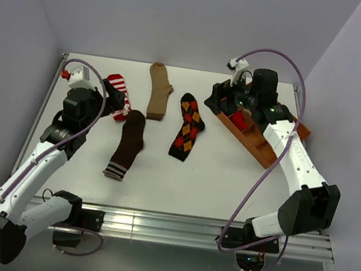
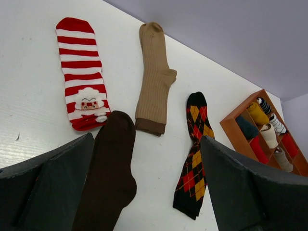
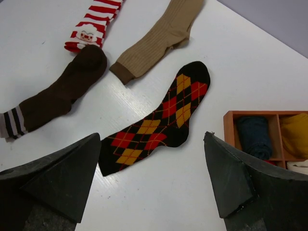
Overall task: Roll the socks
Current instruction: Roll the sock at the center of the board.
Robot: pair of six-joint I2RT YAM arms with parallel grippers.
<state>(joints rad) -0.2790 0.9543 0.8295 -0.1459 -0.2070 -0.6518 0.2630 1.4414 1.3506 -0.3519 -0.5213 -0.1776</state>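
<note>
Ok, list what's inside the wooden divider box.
Rolled socks in the wooden divider box: a yellow roll, dark teal roll, cream roll, red roll. The left wrist view cuts off its far end; from above, the right arm covers most of it.

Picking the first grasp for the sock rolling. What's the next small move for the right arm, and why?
Probably lower the right gripper onto the argyle sock. Its open jaws hang empty above the table beside that sock, which lies flat, unrolled and touching no other sock, so it looks like the easiest first grasp.
</note>
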